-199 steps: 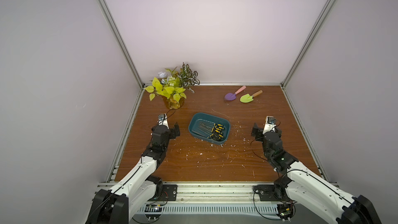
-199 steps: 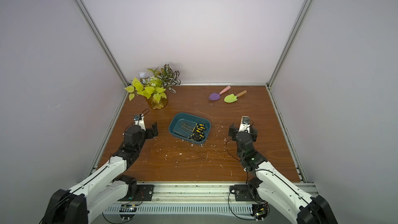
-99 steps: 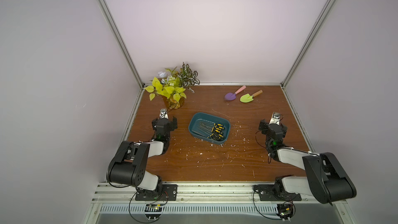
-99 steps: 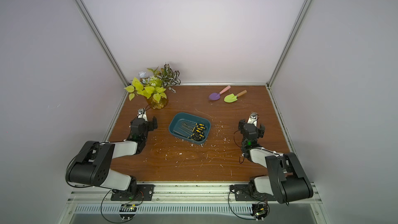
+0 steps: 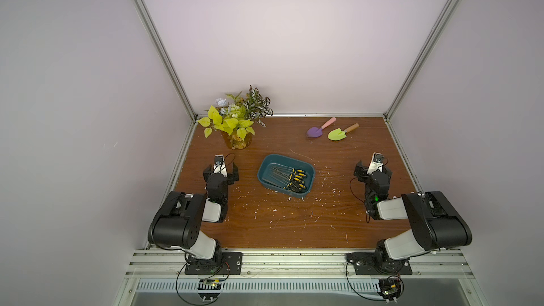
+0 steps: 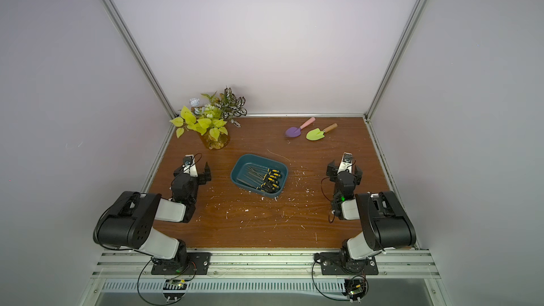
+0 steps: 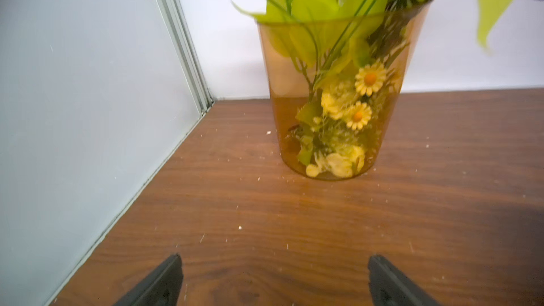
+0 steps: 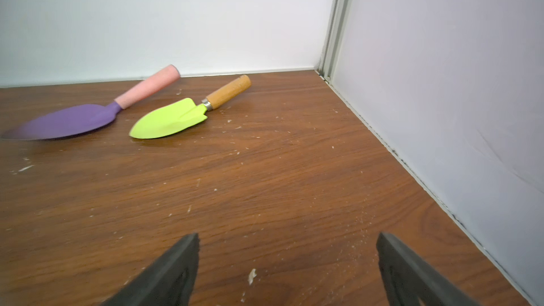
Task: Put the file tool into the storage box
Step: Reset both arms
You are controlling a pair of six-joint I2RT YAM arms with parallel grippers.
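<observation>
The brown wooden table [image 5: 279, 225] looks smooth and a bit shiny. On it, the dark teal plastic tub [image 5: 265, 170] is smooth, and the see-through orange cup [image 7: 282, 78] is glossy.

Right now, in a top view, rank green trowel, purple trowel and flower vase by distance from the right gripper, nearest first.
From the right gripper:
1. green trowel, ahead, near the back wall
2. purple trowel, beside it, farther toward the left
3. flower vase, far back-left corner
</observation>
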